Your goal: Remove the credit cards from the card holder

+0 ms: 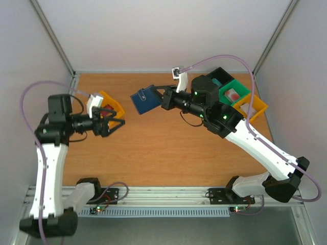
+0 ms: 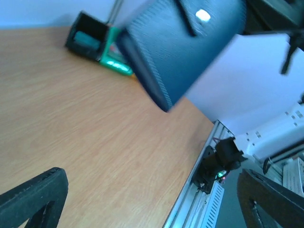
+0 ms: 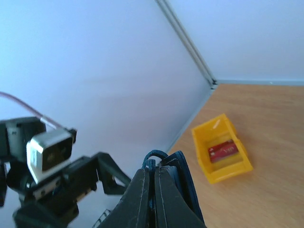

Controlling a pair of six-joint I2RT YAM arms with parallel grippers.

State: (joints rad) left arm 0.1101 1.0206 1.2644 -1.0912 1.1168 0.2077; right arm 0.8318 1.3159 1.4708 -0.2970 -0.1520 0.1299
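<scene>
Closest in, the right pincer (image 3: 153,173) has its fingers pressed together on the edge of the card holder (image 1: 145,100), which hangs clear above the desk (image 1: 153,153), toward the back. The left pincer (image 1: 120,122) faces it, fingers spread wide with nothing between them, close by the yellow bin (image 3: 228,172) where one red credit card (image 3: 223,150) lies. The sensible play: the right holds firm and offers the pocket mouth, while the left nips only a card's exposed edge and draws straight along the slot. Trouble is, the pockets face away and the left wrist view blurs the holder, so whether cards remain inside cannot be told.
</scene>
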